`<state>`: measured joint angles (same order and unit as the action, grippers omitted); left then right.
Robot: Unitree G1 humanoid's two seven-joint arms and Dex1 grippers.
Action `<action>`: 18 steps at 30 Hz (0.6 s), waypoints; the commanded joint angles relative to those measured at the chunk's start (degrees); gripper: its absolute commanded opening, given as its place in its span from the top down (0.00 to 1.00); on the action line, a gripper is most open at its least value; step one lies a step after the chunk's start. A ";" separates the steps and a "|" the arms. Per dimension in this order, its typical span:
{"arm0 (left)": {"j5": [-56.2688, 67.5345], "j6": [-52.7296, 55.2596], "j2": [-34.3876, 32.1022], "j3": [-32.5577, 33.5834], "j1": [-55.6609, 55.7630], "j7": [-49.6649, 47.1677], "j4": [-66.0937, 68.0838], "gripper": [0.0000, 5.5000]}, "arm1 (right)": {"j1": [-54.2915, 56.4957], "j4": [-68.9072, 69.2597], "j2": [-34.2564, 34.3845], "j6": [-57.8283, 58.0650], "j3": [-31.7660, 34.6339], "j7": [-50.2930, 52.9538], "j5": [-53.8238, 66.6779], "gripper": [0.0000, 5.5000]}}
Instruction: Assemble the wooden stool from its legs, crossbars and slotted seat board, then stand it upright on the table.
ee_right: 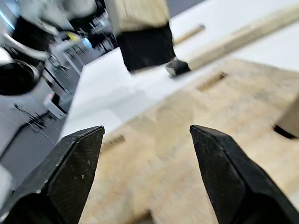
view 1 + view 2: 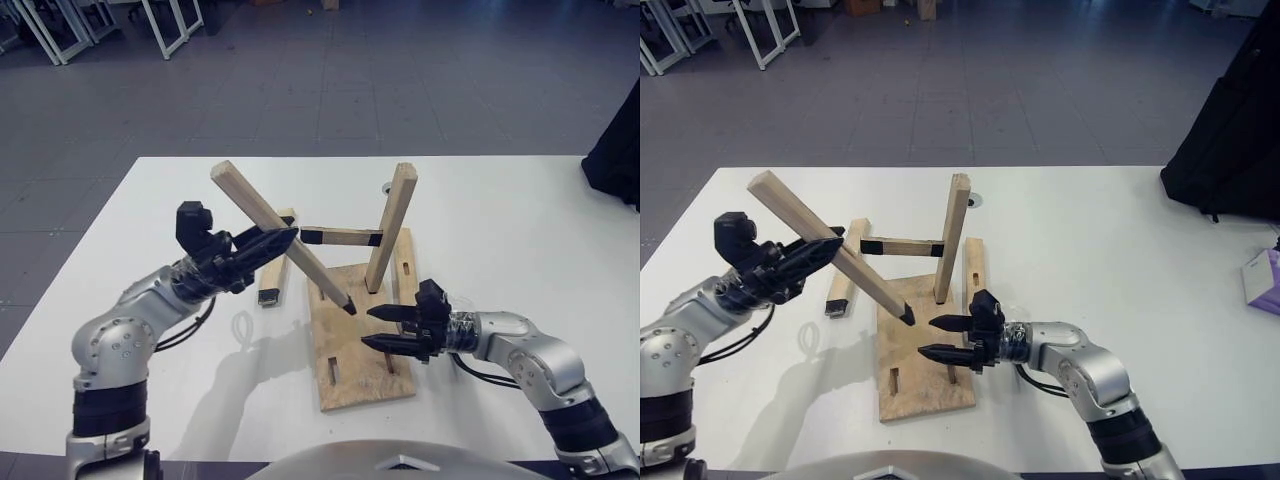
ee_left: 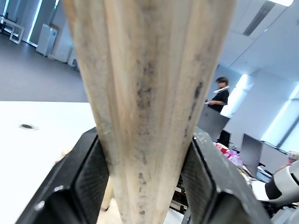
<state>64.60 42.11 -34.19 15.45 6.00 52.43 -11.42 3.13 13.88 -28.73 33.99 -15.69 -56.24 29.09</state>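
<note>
The slotted seat board (image 2: 350, 370) lies flat on the white table. One leg (image 2: 392, 225) stands upright in a far slot, and a crossbar (image 2: 342, 237) runs left from it. My left gripper (image 2: 285, 240) is shut on a second leg (image 2: 262, 215), held tilted; its black tip (image 1: 145, 44) hangs just above the board's middle. In the left wrist view that leg (image 3: 149, 93) sits between the fingers (image 3: 84, 182). My right gripper (image 2: 368, 327) stands open low over the board's near half, holding nothing. Two more legs (image 2: 275, 270) (image 2: 407, 262) lie flat beside the board.
A cable hole (image 2: 387, 188) sits in the table behind the upright leg. A dark bag (image 2: 1230, 130) stands on the table's right side, and a small purple box (image 2: 1265, 275) lies at the far right. Bare tabletop stretches to the right of the board.
</note>
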 commanded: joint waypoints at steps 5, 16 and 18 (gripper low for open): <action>-15.69 -5.05 -2.25 -7.96 8.26 9.01 16.59 0.63 | 3.11 -6.15 -1.26 -1.31 -4.49 0.60 -7.38 0.39; -26.97 -14.81 -1.49 -13.24 10.89 11.70 21.20 0.63 | 2.31 -7.15 -5.69 -2.17 -7.61 -3.36 -9.94 0.39; -27.79 -16.39 -1.23 -14.17 12.10 13.62 22.62 0.63 | 2.62 -7.81 -5.73 -2.40 -8.29 -3.42 -10.44 0.39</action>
<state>41.47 26.24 -35.24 3.72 17.94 65.08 8.59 7.21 8.93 -32.58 29.66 -21.81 -60.25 22.17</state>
